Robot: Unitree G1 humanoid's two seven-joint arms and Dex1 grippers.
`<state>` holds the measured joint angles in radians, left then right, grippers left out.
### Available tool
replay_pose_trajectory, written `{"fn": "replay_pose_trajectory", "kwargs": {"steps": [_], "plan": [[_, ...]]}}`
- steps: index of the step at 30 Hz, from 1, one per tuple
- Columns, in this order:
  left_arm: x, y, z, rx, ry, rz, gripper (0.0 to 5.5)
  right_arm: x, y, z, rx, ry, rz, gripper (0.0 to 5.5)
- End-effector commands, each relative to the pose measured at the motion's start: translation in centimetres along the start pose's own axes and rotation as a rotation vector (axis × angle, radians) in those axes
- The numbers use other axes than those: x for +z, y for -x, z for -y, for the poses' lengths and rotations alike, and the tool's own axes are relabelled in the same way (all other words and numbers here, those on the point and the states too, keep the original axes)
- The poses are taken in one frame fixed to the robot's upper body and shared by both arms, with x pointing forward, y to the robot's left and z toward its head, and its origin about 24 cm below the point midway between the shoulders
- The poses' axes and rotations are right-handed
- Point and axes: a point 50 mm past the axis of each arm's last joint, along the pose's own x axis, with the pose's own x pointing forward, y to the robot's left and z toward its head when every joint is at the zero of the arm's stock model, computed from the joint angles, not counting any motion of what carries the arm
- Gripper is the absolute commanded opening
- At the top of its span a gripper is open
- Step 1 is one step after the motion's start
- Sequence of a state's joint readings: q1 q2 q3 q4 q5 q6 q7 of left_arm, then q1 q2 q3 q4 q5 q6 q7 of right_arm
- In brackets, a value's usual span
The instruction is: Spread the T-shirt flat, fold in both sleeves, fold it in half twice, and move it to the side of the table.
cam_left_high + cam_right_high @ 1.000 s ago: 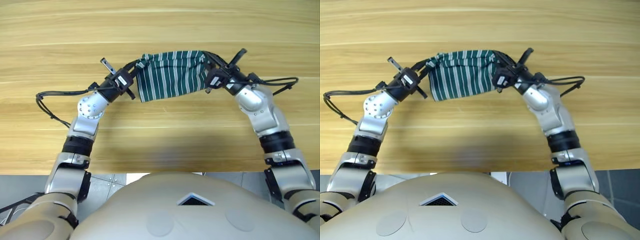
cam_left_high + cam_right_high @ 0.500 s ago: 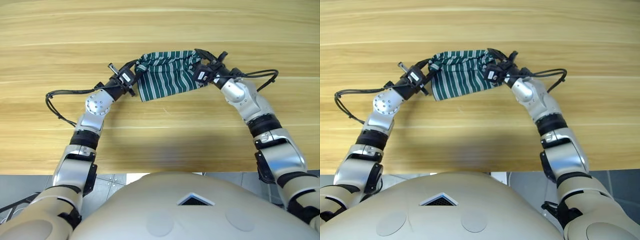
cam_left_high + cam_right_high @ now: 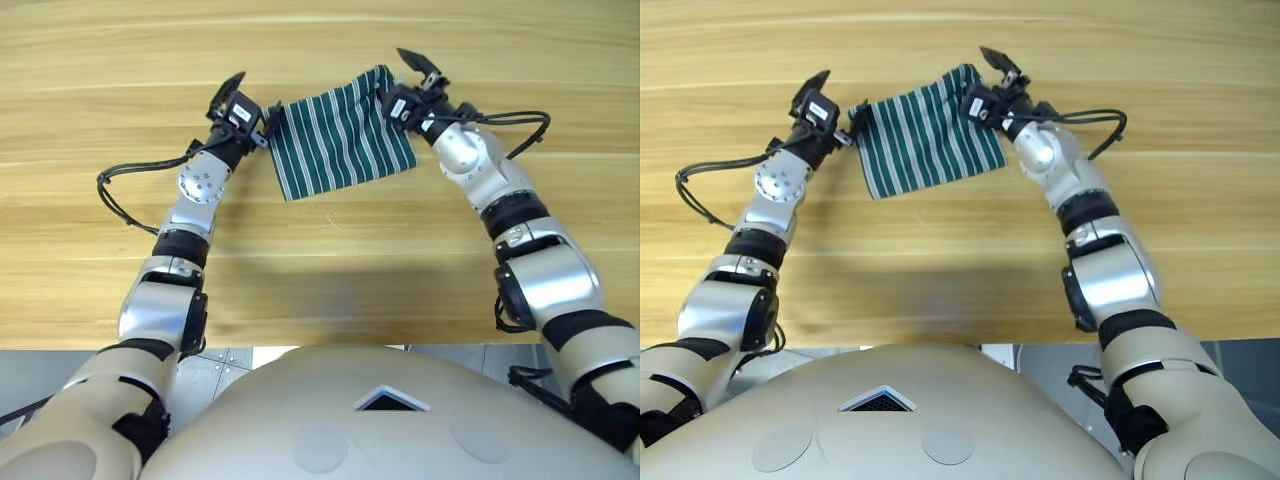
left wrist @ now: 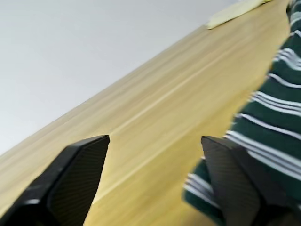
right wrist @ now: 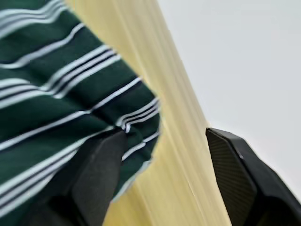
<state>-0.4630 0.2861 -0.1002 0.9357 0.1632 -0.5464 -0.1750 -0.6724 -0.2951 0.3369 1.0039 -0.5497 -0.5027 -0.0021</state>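
Now, check the near edge of the folded T-shirt (image 3: pixel 340 140), lying flat between left gripper (image 4: pixel 155 140) and right gripper (image 5: pixel 165 132). Lift these, both released and wide open at its far corners, straight up, without dragging cloth across the table (image 3: pixel 320 35) beyond.

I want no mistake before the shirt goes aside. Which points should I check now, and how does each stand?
1. Left gripper open: ok.
2. Right gripper open: ok.
3. Shirt folded small, lying on table: ok.
4. Both grippers at its far corners: ok.
5. Number of folds done: cannot tell.
6. Cloth caught on a gripper: cannot tell.
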Motion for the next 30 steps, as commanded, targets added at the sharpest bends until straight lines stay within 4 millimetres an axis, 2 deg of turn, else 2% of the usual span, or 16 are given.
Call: {"fn": "replay_pose_trajectory", "kwargs": {"steps": [1,5,7,8,10,14,16,17,19,22,27,30], "plan": [[-0.6,-0.4,-0.2,0.060,0.047,-0.038,3.64,-0.9,-0.4,0.6,-0.036,-0.066,-0.081,3.10],[-1.4,0.1,0.2,0.074,0.075,-0.060,3.64,-1.5,-0.3,-0.2,-0.016,-0.045,-0.126,3.10],[-1.8,0.6,-0.6,0.143,0.112,-0.060,3.64,-1.3,-0.2,-0.3,-0.035,-0.026,-0.106,3.10],[-1.9,1.1,-1.3,0.213,0.149,-0.044,3.64,-0.5,-0.4,-0.1,-0.079,-0.004,-0.052,3.10],[-2.0,1.9,-2.5,0.335,0.223,-0.002,3.64,1.9,-0.4,-0.2,-0.137,-0.049,0.106,3.10],[-2.5,3.1,-3.1,0.529,0.363,0.041,3.64,9.5,1.6,-1.4,-0.168,-0.170,0.464,3.10],[-3.0,3.6,-3.8,0.606,0.401,0.031,3.64,11.3,2.3,-2.9,-0.101,-0.221,0.517,3.10],[-3.3,3.8,-4.2,0.644,0.431,0.022,3.64,11.6,2.4,-4.0,-0.053,-0.227,0.507,3.10],[-3.5,4.0,-4.4,0.680,0.471,0.012,3.64,11.1,2.4,-5.8,0.025,-0.244,0.445,3.10],[-3.6,3.8,-4.0,0.675,0.489,0.007,3.64,9.0,1.8,-7.4,0.092,-0.311,0.307,3.10],[-3.8,3.8,-3.4,0.669,0.508,0.002,3.64,5.9,0.4,-8.2,0.127,-0.458,0.112,3.10],[-3.8,3.8,-3.3,0.666,0.516,0.002,3.64,3.9,-0.2,-8.8,0.156,-0.625,-0.055,3.10]]}}
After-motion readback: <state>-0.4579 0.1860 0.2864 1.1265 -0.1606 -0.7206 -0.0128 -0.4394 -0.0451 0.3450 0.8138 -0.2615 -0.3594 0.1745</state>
